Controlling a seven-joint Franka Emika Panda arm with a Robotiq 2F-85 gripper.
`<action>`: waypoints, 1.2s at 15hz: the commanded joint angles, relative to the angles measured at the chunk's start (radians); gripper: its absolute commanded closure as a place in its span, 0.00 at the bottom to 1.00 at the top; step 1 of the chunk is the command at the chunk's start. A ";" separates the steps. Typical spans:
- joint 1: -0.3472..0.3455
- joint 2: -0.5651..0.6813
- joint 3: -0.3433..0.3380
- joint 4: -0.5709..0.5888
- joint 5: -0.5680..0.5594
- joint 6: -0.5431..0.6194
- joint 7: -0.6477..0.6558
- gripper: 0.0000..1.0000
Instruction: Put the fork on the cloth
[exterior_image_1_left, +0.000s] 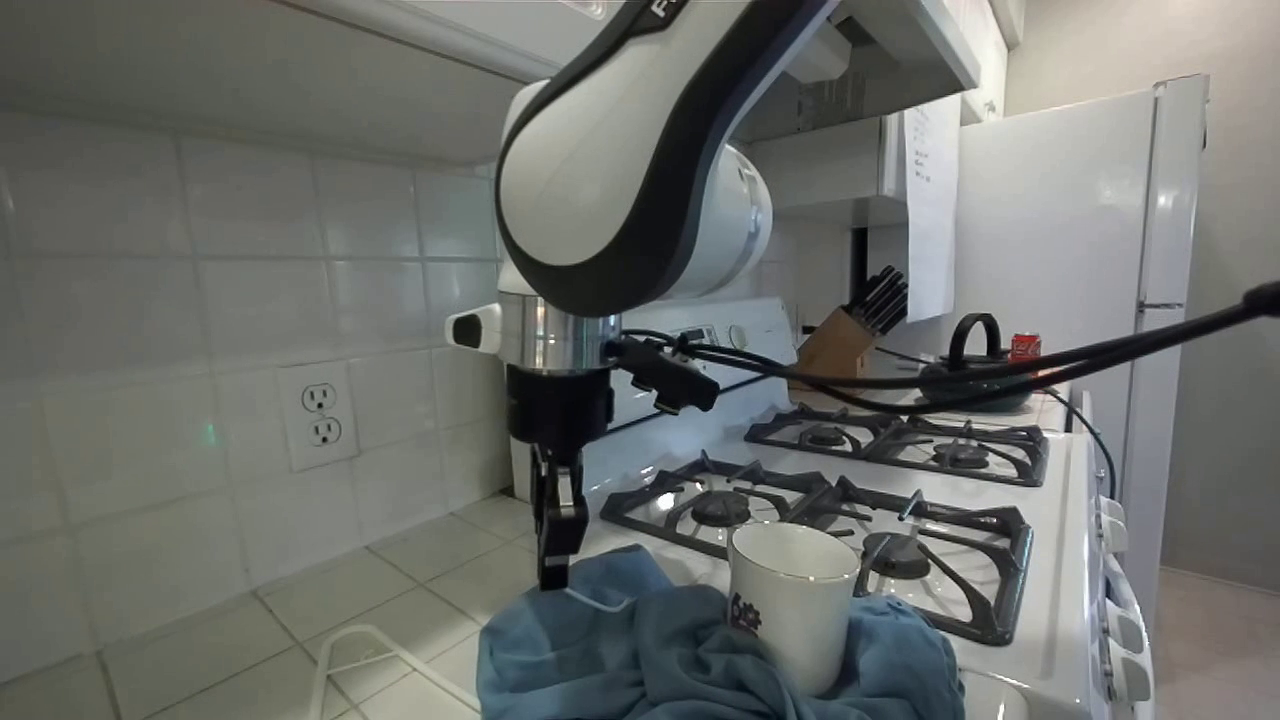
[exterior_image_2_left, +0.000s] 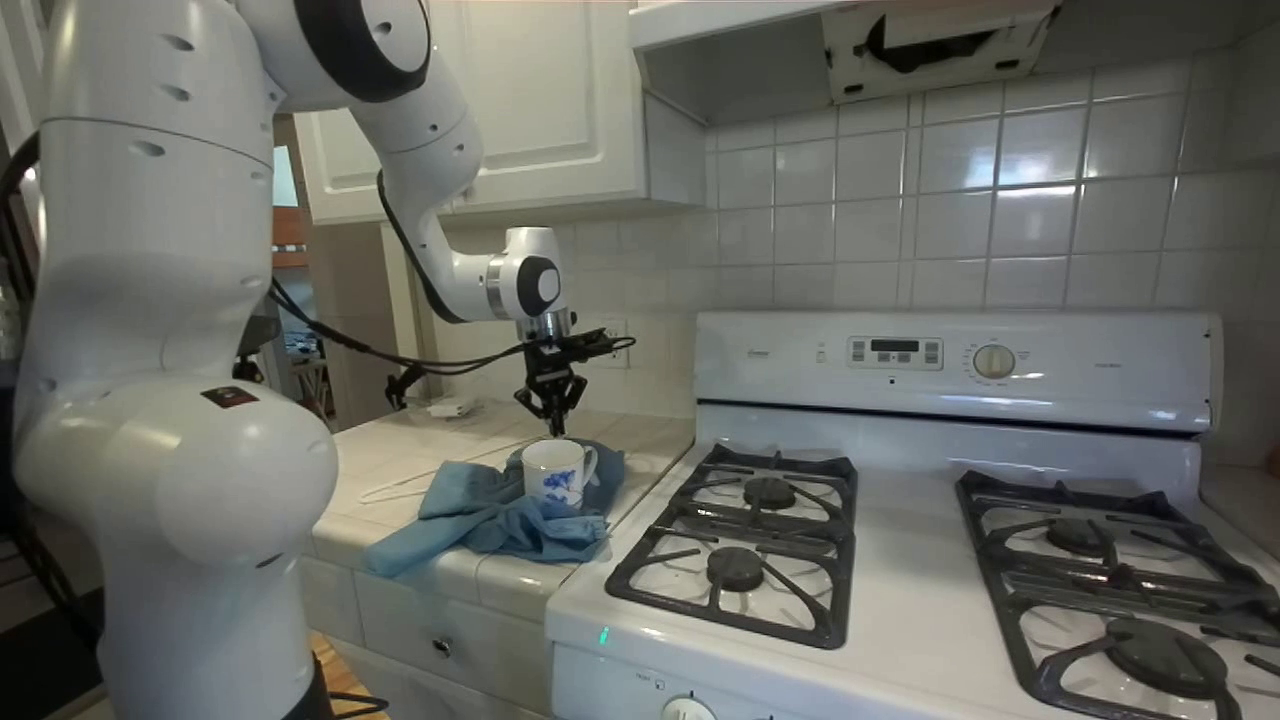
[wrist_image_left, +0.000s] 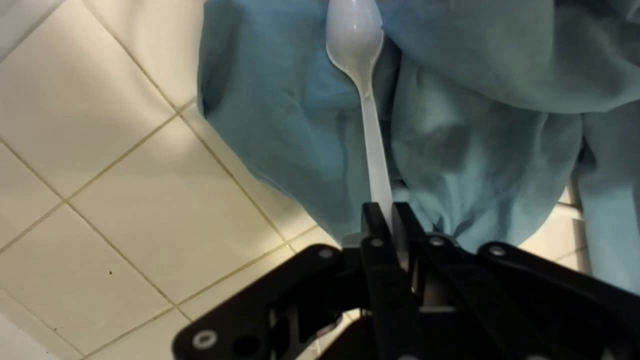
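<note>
The thing held is a white plastic spoon (wrist_image_left: 356, 37), not a fork; no fork shows in these frames. My gripper (wrist_image_left: 385, 206) is shut on the spoon's handle, and its bowl points away from the fingers. The blue cloth (wrist_image_left: 300, 120) lies crumpled on the counter, under the spoon in the wrist view. In an exterior view the gripper (exterior_image_1_left: 555, 575) points down at the cloth's (exterior_image_1_left: 570, 660) back edge, with a thin part of the spoon (exterior_image_1_left: 600, 602) showing. I cannot tell whether the spoon touches the cloth. The cloth (exterior_image_2_left: 500, 530) and gripper (exterior_image_2_left: 557, 425) also show in an exterior view.
A white mug (exterior_image_1_left: 795, 610) stands on the cloth, close to the gripper; it shows in both exterior views (exterior_image_2_left: 550, 470). A white wire hanger (exterior_image_1_left: 370, 632) lies on the tiled counter beside the cloth. The gas stove (exterior_image_2_left: 900, 560) adjoins the counter. A tiled wall (exterior_image_1_left: 250, 480) rises behind.
</note>
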 joint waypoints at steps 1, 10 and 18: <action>-0.018 0.034 0.030 0.014 -0.008 0.029 0.039 0.98; 0.001 -0.086 0.050 -0.039 0.011 0.017 0.375 0.17; -0.009 -0.369 0.043 -0.198 0.019 0.008 0.784 0.00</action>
